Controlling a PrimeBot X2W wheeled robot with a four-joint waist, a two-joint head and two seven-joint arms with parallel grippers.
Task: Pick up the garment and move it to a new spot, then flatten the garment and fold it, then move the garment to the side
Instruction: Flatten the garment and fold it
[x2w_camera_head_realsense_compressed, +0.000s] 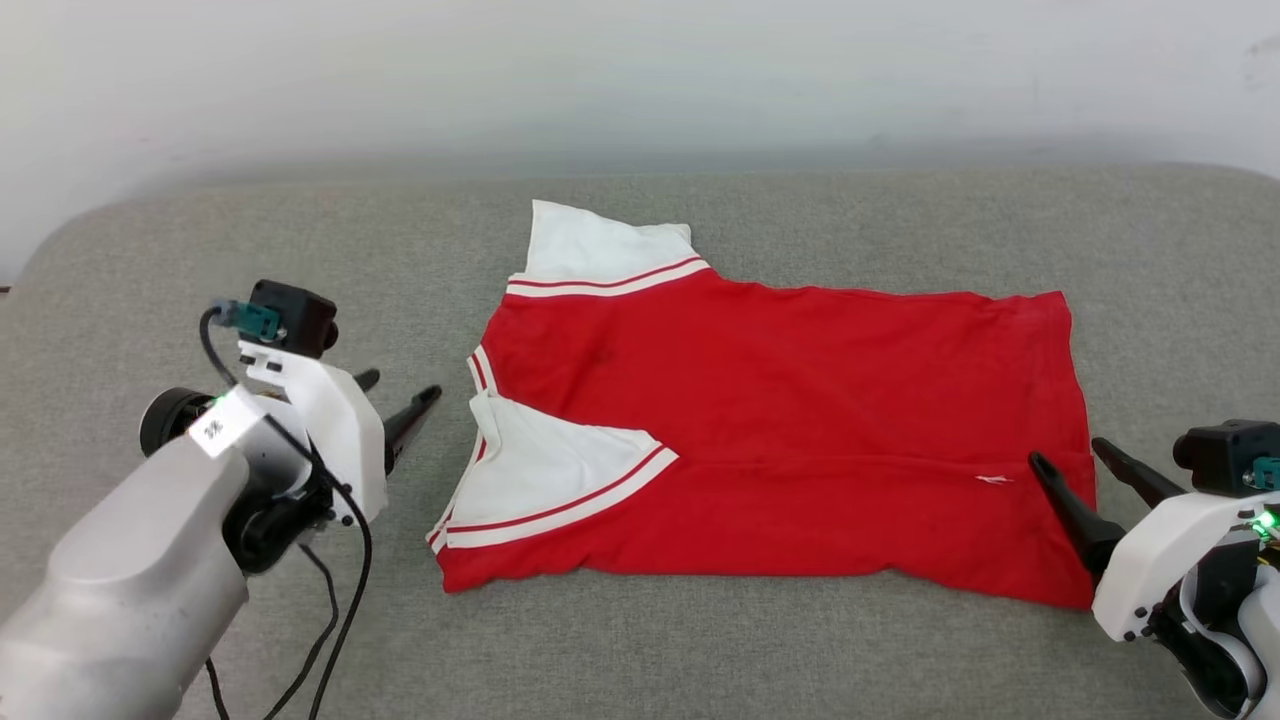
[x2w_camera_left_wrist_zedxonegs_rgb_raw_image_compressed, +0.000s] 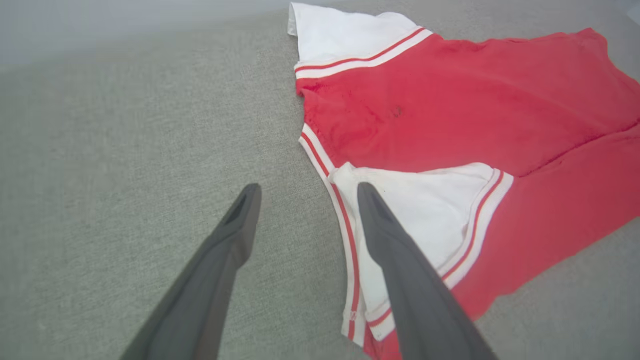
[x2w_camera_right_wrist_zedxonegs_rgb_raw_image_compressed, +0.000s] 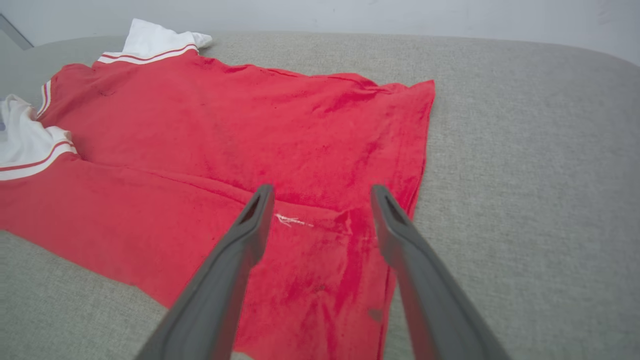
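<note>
Red garment (half-folded) flat

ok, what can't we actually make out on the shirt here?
Garment underside: covered by its own cloth, every view.
Hem logo: too small to read, head and right wrist views.
Near sleeve, lower corner: behind a finger of the left gripper, left wrist view.
Hem end: cut off by the right edge, left wrist view.

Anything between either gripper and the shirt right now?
Nothing visible. The red jersey T-shirt with white sleeves lies on the grey fabric surface; the open left gripper sits beside its collar end, the open right gripper at its hem end.
</note>
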